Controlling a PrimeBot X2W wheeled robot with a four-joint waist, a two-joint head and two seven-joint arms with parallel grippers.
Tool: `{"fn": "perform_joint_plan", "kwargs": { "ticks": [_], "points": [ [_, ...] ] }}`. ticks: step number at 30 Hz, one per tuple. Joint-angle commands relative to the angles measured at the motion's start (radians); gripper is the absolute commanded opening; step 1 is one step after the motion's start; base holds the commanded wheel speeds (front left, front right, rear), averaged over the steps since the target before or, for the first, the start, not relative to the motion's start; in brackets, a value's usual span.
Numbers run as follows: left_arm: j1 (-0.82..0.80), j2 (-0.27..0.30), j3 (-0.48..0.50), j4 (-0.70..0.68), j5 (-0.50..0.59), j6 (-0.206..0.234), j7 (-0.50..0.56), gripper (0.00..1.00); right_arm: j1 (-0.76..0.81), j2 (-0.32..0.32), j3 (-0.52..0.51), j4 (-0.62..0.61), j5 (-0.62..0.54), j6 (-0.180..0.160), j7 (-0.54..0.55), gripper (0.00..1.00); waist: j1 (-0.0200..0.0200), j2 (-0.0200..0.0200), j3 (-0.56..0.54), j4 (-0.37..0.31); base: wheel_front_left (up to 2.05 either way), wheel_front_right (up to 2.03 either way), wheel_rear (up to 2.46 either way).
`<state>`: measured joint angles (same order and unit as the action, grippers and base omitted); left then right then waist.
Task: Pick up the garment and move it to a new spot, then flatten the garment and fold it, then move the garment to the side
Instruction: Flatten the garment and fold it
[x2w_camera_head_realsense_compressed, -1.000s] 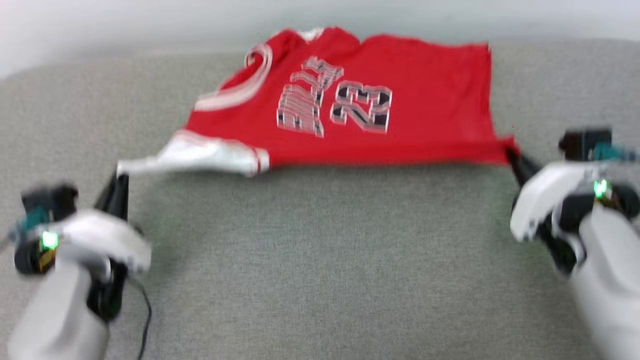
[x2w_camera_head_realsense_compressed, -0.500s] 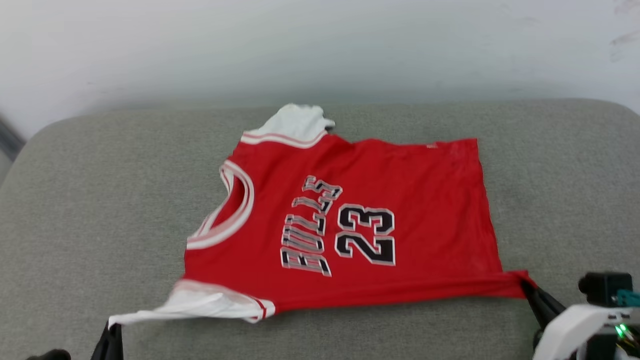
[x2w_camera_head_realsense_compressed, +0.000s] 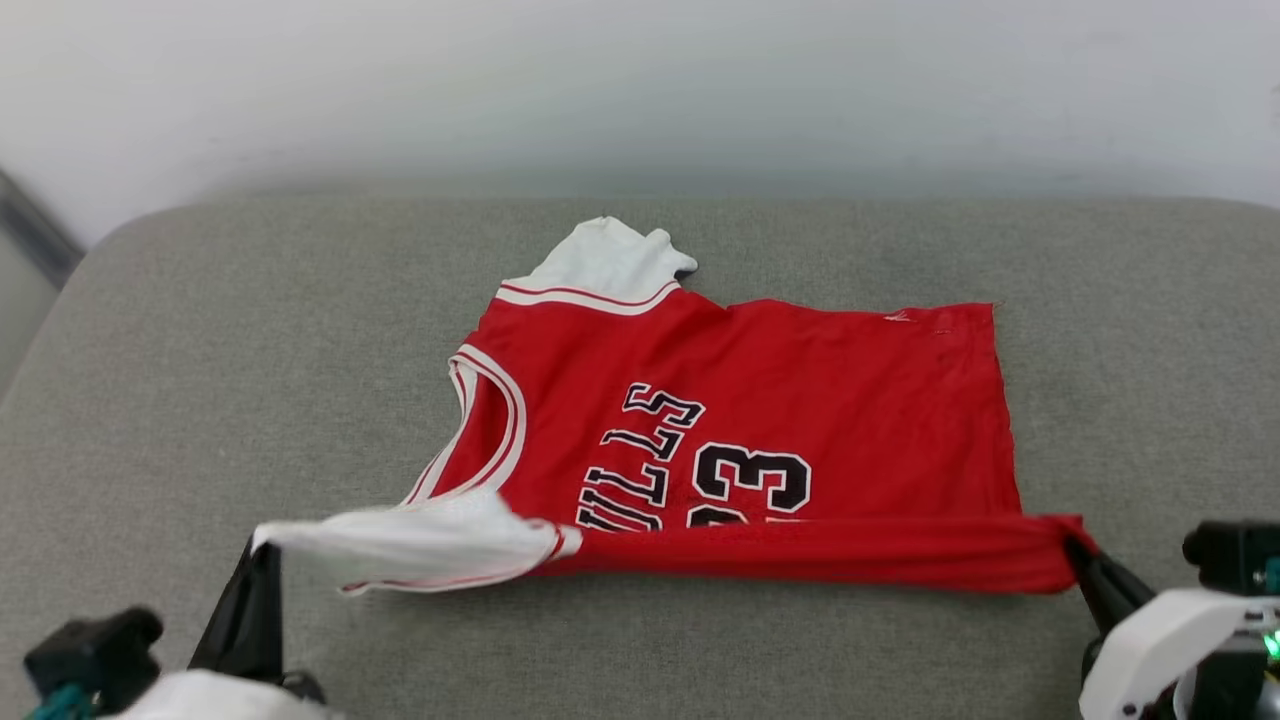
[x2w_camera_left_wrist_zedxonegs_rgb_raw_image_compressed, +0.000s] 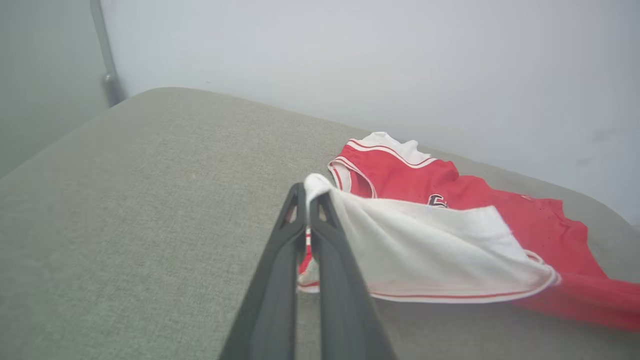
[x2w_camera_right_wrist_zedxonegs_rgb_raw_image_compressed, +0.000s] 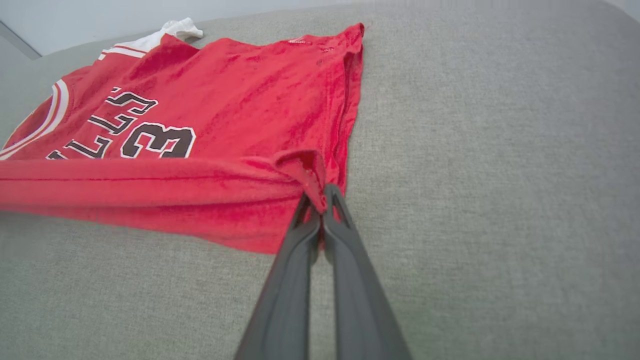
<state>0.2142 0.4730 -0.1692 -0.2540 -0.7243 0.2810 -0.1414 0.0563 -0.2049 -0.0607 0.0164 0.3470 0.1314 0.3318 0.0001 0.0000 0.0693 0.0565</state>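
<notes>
The garment (x2w_camera_head_realsense_compressed: 800, 400) is a red jersey with white sleeves and black lettering, lying on a grey cushion. Its near edge is lifted off the cushion and pulled taut between both grippers, folding over the lower part of the number. My left gripper (x2w_camera_head_realsense_compressed: 262, 548) is shut on the tip of the near white sleeve (x2w_camera_left_wrist_zedxonegs_rgb_raw_image_compressed: 425, 250), its fingertips (x2w_camera_left_wrist_zedxonegs_rgb_raw_image_compressed: 314, 192) pinching the cloth. At the right, my right gripper (x2w_camera_head_realsense_compressed: 1075, 548) is shut on the red hem corner (x2w_camera_right_wrist_zedxonegs_rgb_raw_image_compressed: 307, 167). The far white sleeve (x2w_camera_head_realsense_compressed: 610, 260) lies flat at the back.
The grey cushion (x2w_camera_head_realsense_compressed: 250, 380) spreads wide on every side of the jersey, with rounded edges at left and right. A pale wall (x2w_camera_head_realsense_compressed: 640, 90) rises right behind it. A grey metal post (x2w_camera_left_wrist_zedxonegs_rgb_raw_image_compressed: 102, 50) stands at the far left.
Both grippers have lifted the near edge and carried it toward the far side, so it now covers the lower part of the lettering. The head camera has tilted between frames.
</notes>
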Motion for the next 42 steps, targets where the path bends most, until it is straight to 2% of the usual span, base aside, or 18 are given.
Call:
{"fn": "perform_joint_plan", "kwargs": {
  "ticks": [1,9,10,20,21,23,24,25,26,27,35,42],
  "points": [
    [-0.040,0.003,-0.012,0.007,0.004,-0.014,0.008,0.00,-0.030,0.003,0.002,-0.008,-0.004,-0.001,0.012,0.00,-0.0001,0.0000,0.020,0.002,0.00,0.00,0.00],
    [-0.284,-0.014,-0.083,0.164,0.012,-0.112,0.035,0.00,-0.178,-0.007,0.041,0.048,-0.031,-0.001,0.064,0.00,-0.0001,0.0000,0.119,-0.006,0.00,0.00,0.00],
    [-0.353,-0.031,-0.099,0.244,0.001,-0.148,0.031,0.00,-0.226,-0.015,0.049,0.088,-0.032,-0.001,0.060,0.00,-0.0001,0.0000,0.152,-0.007,0.00,0.00,0.00],
    [-0.528,-0.075,-0.149,0.547,-0.037,-0.268,0.049,0.00,-0.310,-0.026,0.081,0.222,-0.032,-0.001,0.045,0.00,-0.0001,0.0000,0.215,-0.016,0.00,0.00,0.00],
    [-0.540,-0.079,-0.158,0.573,-0.039,-0.284,0.059,0.00,-0.312,-0.023,0.088,0.233,-0.028,-0.001,0.047,0.05,-0.0001,0.0000,0.217,-0.018,0.00,0.00,0.00],
    [-0.558,-0.086,-0.175,0.626,-0.052,-0.310,0.088,0.00,-0.314,-0.021,0.101,0.255,-0.026,-0.001,0.041,0.26,-0.0001,0.0000,0.218,-0.023,0.00,0.00,0.00],
    [-0.569,-0.087,-0.179,0.646,-0.057,-0.320,0.095,0.10,-0.314,-0.019,0.108,0.264,-0.024,-0.001,0.038,0.36,-0.0001,0.0000,0.218,-0.025,0.00,0.00,0.00],
    [-0.580,-0.087,-0.179,0.664,-0.062,-0.327,0.098,0.38,-0.316,-0.018,0.114,0.271,-0.024,-0.001,0.029,0.53,-0.0001,0.0000,0.217,-0.028,0.00,0.00,0.00],
    [-0.586,-0.088,-0.182,0.684,-0.065,-0.332,0.106,0.81,-0.318,-0.018,0.116,0.276,-0.024,-0.001,0.019,0.91,-0.0001,0.0000,0.214,-0.031,0.00,0.00,0.00],
    [-0.590,-0.091,-0.188,0.700,-0.069,-0.337,0.115,1.00,-0.319,-0.017,0.123,0.278,-0.020,-0.001,0.004,1.00,-0.0001,0.0000,0.211,-0.033,0.00,0.00,0.00],
    [-0.615,-0.059,-0.179,0.747,-0.066,-0.340,0.118,1.00,-0.317,-0.012,0.147,0.240,-0.003,-0.001,-0.192,1.00,-0.0001,0.0000,0.159,-0.057,0.00,0.00,0.00],
    [-0.578,0.036,-0.148,0.663,-0.084,-0.305,0.203,1.00,-0.303,0.019,0.159,0.165,-0.029,-0.001,-0.320,1.00,-0.0001,0.0000,0.108,-0.100,0.00,0.00,0.00]
  ]
}}
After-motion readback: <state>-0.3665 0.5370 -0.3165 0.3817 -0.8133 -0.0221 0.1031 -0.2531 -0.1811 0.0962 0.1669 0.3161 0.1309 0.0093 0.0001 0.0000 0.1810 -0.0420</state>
